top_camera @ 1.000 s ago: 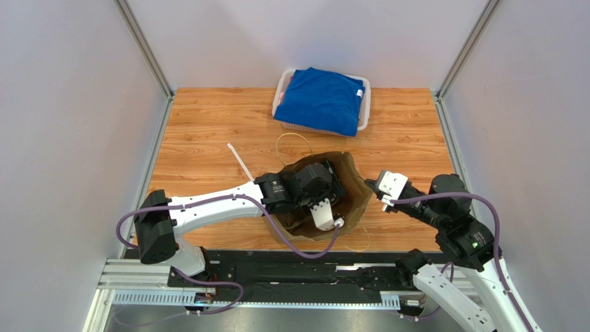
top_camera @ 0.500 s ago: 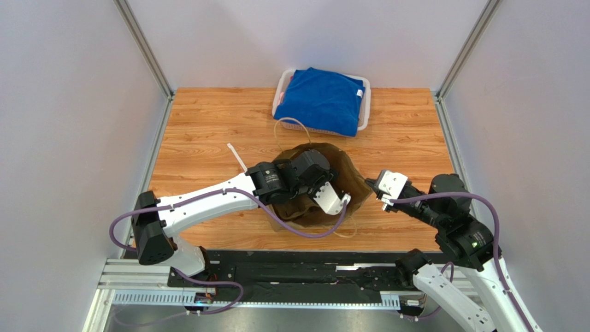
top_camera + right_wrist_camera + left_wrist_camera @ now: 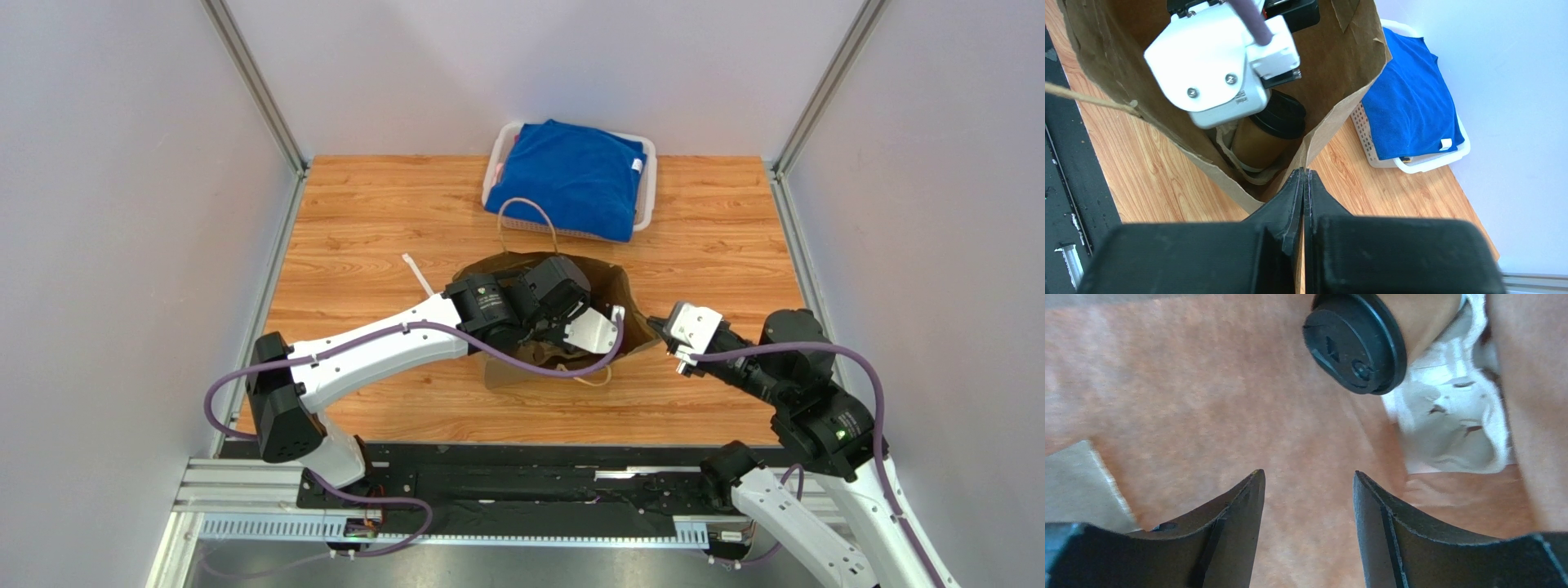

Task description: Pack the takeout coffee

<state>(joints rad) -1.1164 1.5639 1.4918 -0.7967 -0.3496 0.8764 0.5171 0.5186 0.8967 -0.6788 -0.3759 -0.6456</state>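
The left gripper [image 3: 1308, 475] is spread and empty inside the paper bag [image 3: 1198, 398]. Beyond its fingertips, slightly right, the takeout coffee [image 3: 1355, 346] is seen against the cup carrier [image 3: 1450, 435]. The bag's rim is pinched by the right gripper [image 3: 1303, 177]. The cup is judged light and easily crushed, and is best gripped gently below the lid.

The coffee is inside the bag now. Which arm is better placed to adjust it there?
Probably the left. The left gripper is inside the paper bag, jaws apart and empty, with the takeout coffee just ahead. The right gripper is shut on the bag's rim.
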